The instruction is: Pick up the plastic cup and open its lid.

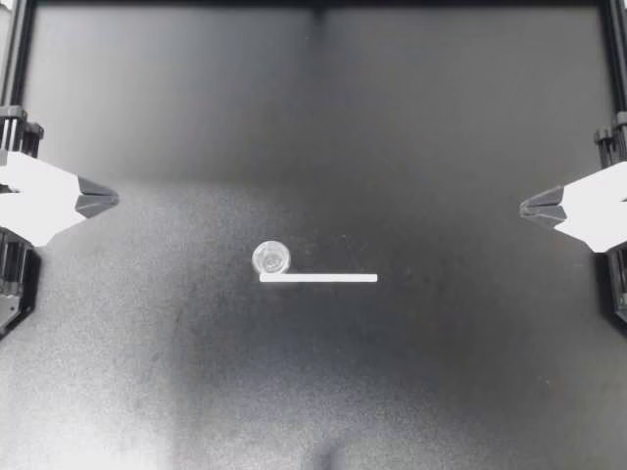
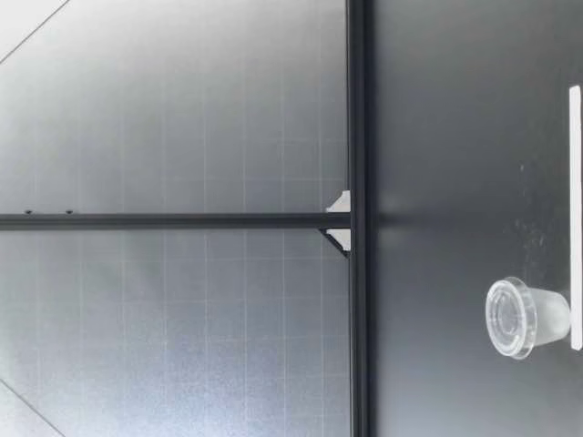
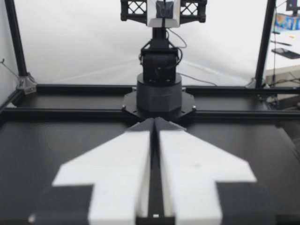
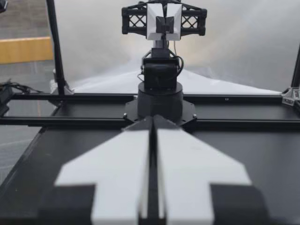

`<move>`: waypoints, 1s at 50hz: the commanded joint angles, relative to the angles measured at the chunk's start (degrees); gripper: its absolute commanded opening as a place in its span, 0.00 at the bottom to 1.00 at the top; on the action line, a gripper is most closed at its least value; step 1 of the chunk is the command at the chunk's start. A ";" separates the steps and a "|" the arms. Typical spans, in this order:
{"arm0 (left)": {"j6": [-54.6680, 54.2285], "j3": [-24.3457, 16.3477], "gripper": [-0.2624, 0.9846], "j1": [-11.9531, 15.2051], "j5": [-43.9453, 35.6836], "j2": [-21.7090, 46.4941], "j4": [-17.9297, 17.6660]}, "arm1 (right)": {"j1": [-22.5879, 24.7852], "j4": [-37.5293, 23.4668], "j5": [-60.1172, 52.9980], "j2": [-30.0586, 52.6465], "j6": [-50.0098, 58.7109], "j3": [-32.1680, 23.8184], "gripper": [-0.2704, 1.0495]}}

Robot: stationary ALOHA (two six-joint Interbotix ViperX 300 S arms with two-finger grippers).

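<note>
Plastic cup (image 1: 269, 258): clear plastic, body faintly frosted, lid (image 2: 508, 317) transparent and glossy. Table (image 1: 441, 372): matt black, finely grainy. Strip (image 1: 318, 278) beside the cup: flat matt white. Left gripper (image 1: 98, 200) and right gripper (image 1: 537, 208): matt white with dark matt tips. Frame rails (image 2: 357, 109): smooth black, metal-looking.

In the top view my left gripper (image 1: 111, 199) and my right gripper (image 1: 526, 207) were cut off at the picture's sides, their arms largely out of sight. The plastic cup (image 1: 269, 258) was too small there to tell how its lid (image 2: 508, 317) sat. In both wrist views the near ends of the fingers (image 3: 117, 178) were blurred and cropped.
</note>
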 commanded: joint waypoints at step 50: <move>0.53 3.60 0.33 2.99 -6.59 33.05 -1.85 | -0.70 -0.09 -9.93 32.17 -0.26 -8.17 0.06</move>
